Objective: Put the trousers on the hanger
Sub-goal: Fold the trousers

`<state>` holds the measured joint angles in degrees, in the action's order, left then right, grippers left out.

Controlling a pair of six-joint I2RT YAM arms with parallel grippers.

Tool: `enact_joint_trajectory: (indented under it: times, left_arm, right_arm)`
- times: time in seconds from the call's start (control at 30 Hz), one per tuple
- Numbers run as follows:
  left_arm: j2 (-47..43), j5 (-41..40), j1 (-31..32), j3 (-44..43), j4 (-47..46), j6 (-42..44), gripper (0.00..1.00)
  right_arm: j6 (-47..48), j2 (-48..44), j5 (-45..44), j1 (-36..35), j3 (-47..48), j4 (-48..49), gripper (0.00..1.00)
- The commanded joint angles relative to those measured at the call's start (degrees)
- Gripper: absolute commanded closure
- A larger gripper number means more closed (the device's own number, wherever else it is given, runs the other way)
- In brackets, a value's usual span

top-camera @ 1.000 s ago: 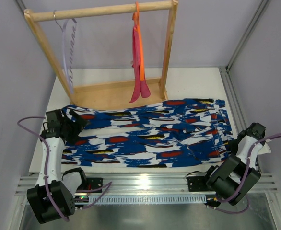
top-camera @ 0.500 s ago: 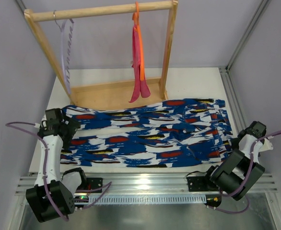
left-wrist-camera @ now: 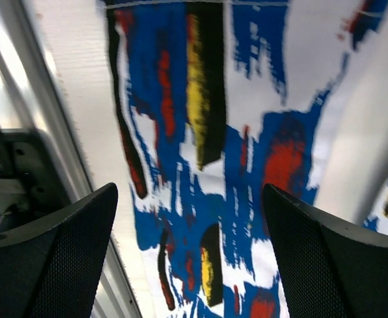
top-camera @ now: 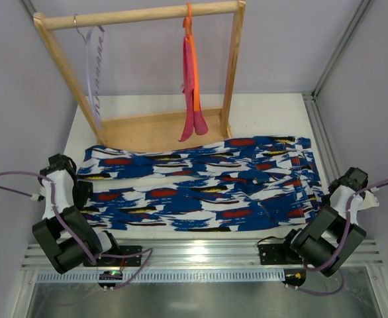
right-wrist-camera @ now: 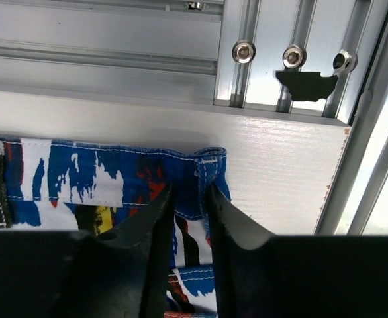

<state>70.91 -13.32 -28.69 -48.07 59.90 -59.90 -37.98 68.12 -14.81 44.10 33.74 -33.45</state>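
The trousers (top-camera: 200,185) lie spread flat across the table, legs to the left and waistband to the right. The lilac hanger (top-camera: 91,66) hangs by its hook on the left end of the wooden rack. My left gripper (top-camera: 61,169) is open and empty at the trousers' left end. In the left wrist view (left-wrist-camera: 191,258) it hovers over the print (left-wrist-camera: 200,132). My right gripper (top-camera: 345,182) is at the trousers' right edge. In the right wrist view (right-wrist-camera: 191,192) its jaws stand closed to a narrow gap on the waistband corner (right-wrist-camera: 200,172).
A wooden rack (top-camera: 141,14) stands at the back, with an orange hanger and pink cloth (top-camera: 191,86) on its right half. Aluminium rails (top-camera: 200,255) run along the near edge and the right side (right-wrist-camera: 287,86). Grey walls enclose the table.
My left gripper drew back over the trousers' left end to the left edge of the table. That end now lies flatter and further left. The right gripper moved a little and narrowed its jaws.
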Motion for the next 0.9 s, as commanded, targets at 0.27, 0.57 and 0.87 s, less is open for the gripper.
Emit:
enact_joint_trajectory:
  times: [0.27, 0.57, 0.87]
  left_arm:
    - [4.9, -10.0, -10.2, 2.4, 1.5, -2.8, 0.16]
    - [4.4, -5.6, -17.9, 7.3, -15.1, 4.6, 0.11]
    - [6.1, -6.4, -18.2, 11.5, -20.7, 1.5, 0.25]
  right_arm:
    - [1.1, -3.1, 2.8, 0.3, 5.2, -3.5, 0.61]
    - [0.0, -7.3, 7.1, 0.3, 1.9, -2.3, 0.61]
    - [0.1, -8.2, 6.5, 0.2, 1.3, -3.1, 0.61]
